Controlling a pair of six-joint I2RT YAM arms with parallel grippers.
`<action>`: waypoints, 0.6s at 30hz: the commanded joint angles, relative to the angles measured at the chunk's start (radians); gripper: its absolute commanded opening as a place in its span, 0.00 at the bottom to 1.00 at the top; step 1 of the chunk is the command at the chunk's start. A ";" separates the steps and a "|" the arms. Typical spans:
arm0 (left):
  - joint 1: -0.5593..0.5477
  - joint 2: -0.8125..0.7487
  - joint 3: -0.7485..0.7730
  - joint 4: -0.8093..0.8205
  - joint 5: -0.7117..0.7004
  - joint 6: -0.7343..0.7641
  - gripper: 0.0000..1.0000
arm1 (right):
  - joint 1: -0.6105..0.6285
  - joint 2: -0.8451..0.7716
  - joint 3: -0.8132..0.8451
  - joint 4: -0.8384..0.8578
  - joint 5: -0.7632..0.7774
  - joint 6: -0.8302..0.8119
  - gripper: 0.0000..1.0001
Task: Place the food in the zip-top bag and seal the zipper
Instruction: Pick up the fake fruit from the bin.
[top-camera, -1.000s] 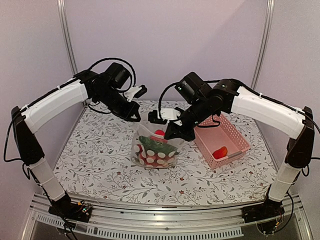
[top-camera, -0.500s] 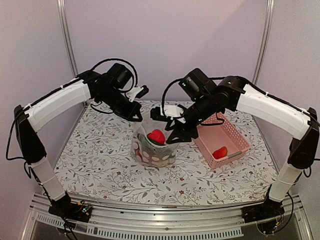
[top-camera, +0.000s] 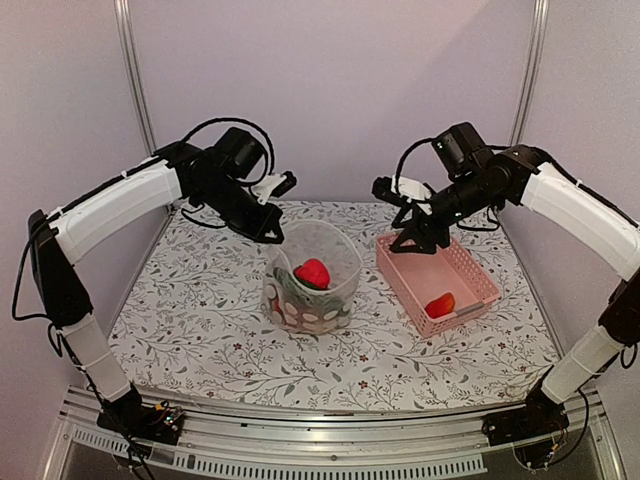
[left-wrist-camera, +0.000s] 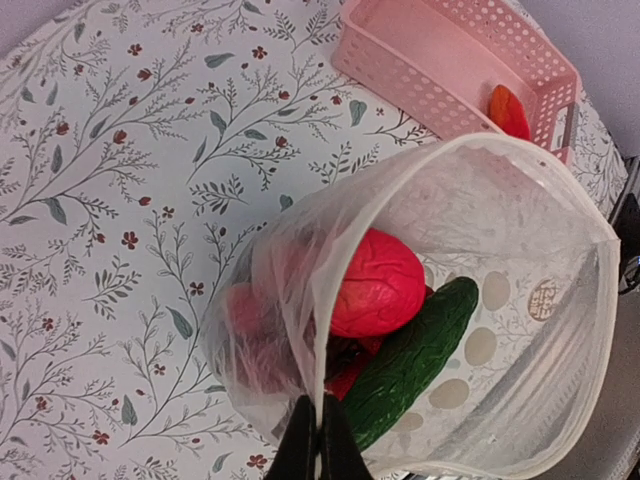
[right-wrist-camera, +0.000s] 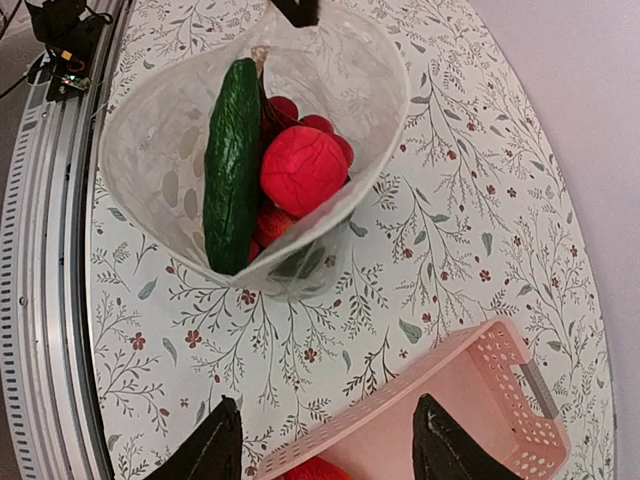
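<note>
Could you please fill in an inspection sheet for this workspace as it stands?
Surface: table under a floral cloth, no spills seen.
Job's things: zip-top bag stands open and unsealed, holding a red fruit and a green piece; one red piece lies in the pink basket.
Clutter: nothing seen beyond the pink basket.
Grippers: left gripper, jaws shut on the zip-top bag's rim; right gripper, jaws open, over the pink basket's far end.
Cables: black cables loop above both wrists, apart from the zip-top bag.
Surroundings: pale walls, metal posts behind.
</note>
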 joint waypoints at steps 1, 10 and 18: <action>0.010 -0.007 -0.019 0.021 -0.003 -0.007 0.00 | -0.123 -0.037 -0.083 -0.008 -0.051 -0.056 0.56; 0.010 -0.022 -0.043 0.029 -0.002 -0.009 0.00 | -0.265 -0.044 -0.264 0.001 -0.013 -0.198 0.56; 0.010 -0.024 -0.049 0.032 -0.004 -0.012 0.00 | -0.282 -0.008 -0.354 0.036 0.051 -0.254 0.58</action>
